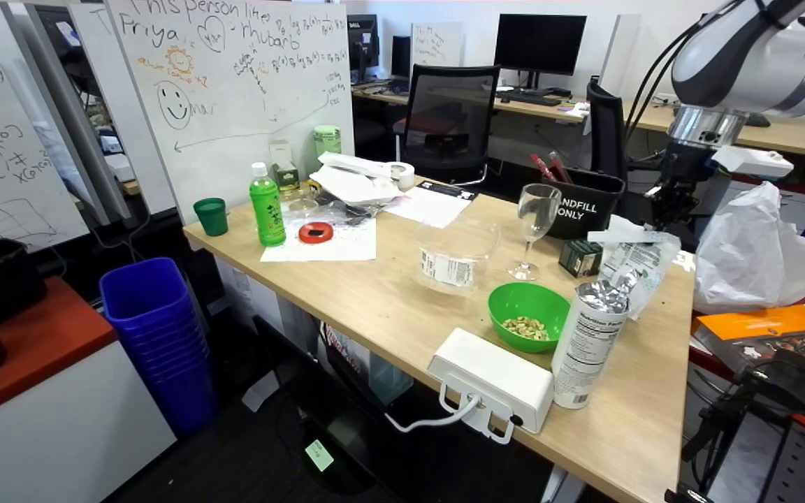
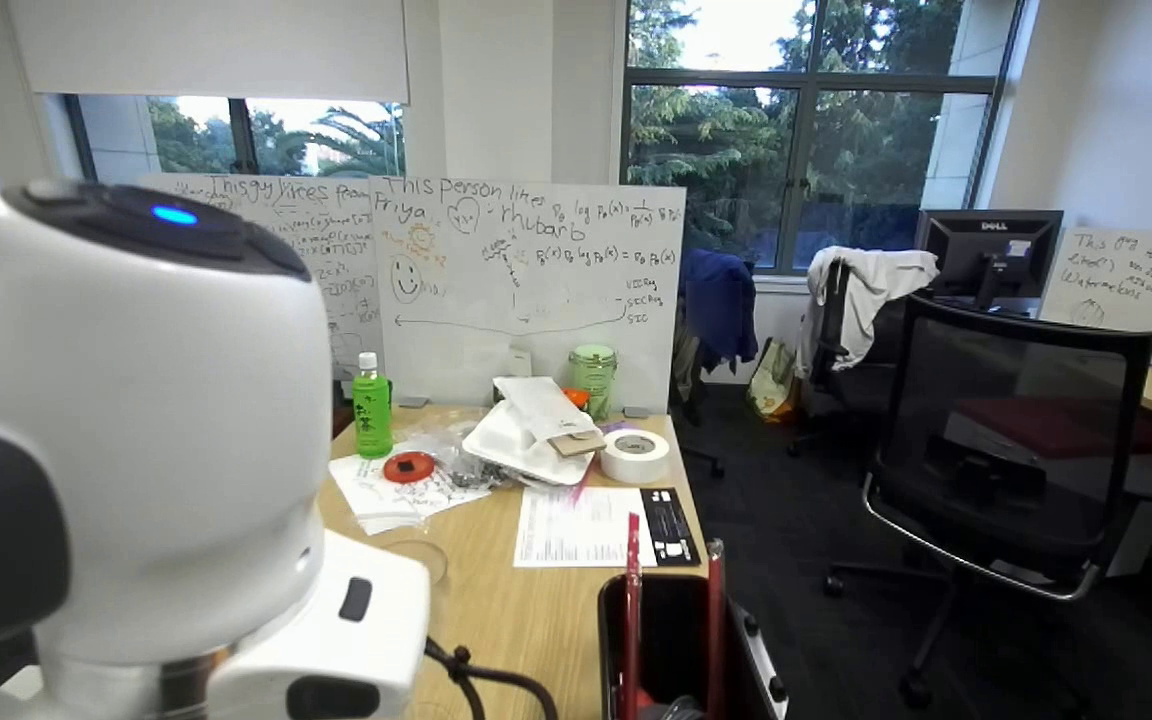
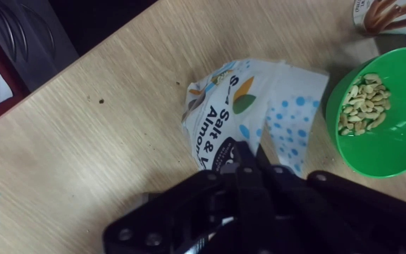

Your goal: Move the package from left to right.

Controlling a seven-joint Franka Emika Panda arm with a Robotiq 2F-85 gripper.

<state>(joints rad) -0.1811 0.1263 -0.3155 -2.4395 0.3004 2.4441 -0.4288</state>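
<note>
The package is a crinkly whitish plastic packet with blue dots and printed text. In an exterior view it stands near the table's right end, behind the silver-topped canister. The wrist view shows its printed front and a dotted flap to one side. My gripper is at the packet's upper edge. In the wrist view its fingers are close together with the packet's white edge running in between them, so it looks shut on the package. The package is hidden in the exterior view that the arm's white link largely blocks.
A green bowl of nuts, the canister and a white power-strip box stand close by. A wine glass, a dark green box and a black bin are behind. A white bag is beyond the table's end.
</note>
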